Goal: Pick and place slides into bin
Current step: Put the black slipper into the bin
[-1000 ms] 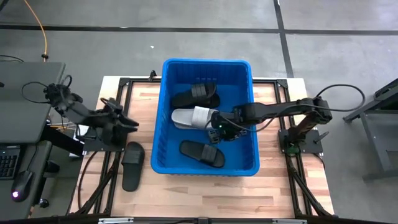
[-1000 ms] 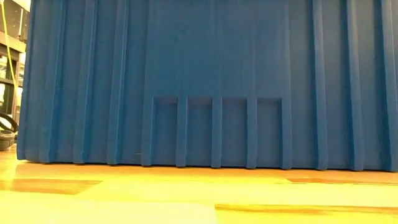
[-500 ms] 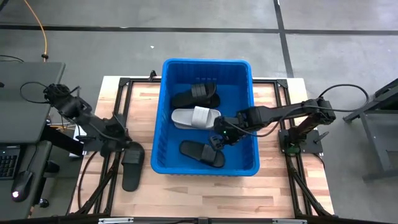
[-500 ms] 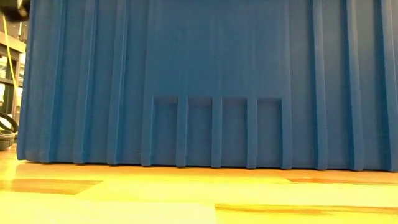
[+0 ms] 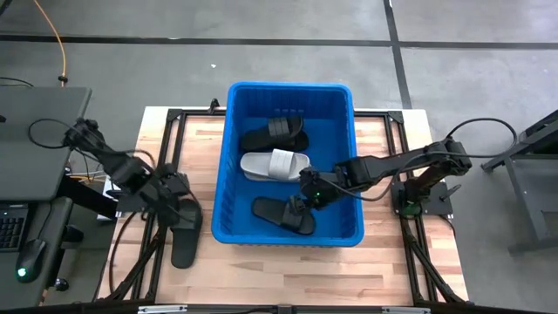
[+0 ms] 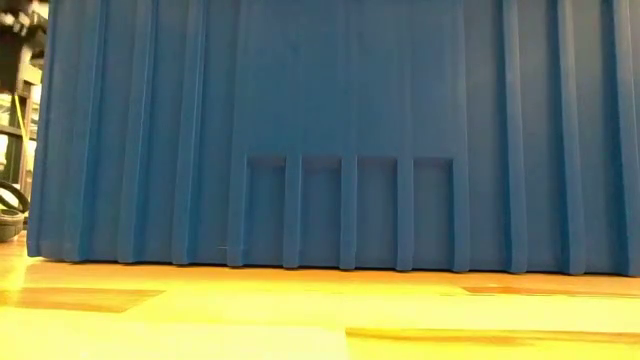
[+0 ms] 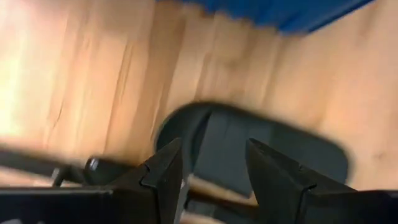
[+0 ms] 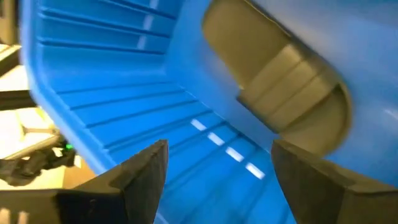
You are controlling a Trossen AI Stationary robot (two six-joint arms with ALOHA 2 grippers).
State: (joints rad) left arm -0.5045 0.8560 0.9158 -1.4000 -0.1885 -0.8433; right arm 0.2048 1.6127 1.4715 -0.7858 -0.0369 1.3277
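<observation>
The blue bin [image 5: 228,166] stands mid-table; its wall [image 6: 340,130] fills the low view. Inside lie a black slide [image 5: 275,134] at the far end, a light grey slide [image 5: 274,165] in the middle and another black slide [image 5: 282,215] at the near end, all flat on their soles. One more black slide [image 5: 185,234] lies on the table left of the bin. My left gripper [image 5: 180,199] points down, open, well above this slide's far end [image 7: 249,143]. My right gripper [image 5: 302,195] hangs open inside the bin, above the near black slide's strap.
Bare wooden tabletop [image 5: 192,139] shows left of the bin and along the near edge [image 5: 288,266]. A dark metal frame [image 5: 174,115] borders the table. A grey desk [image 5: 35,139] stands off the table's left side. The bin's ribbed walls [image 8: 124,93] close in around my right gripper.
My left gripper has come down toward the table's near edge, to well above the black slide outside the bin, and has tipped from nearly level to pointing down. My right gripper has drifted inside the bin from beside the grey slide toward the near black one. No slide has moved.
</observation>
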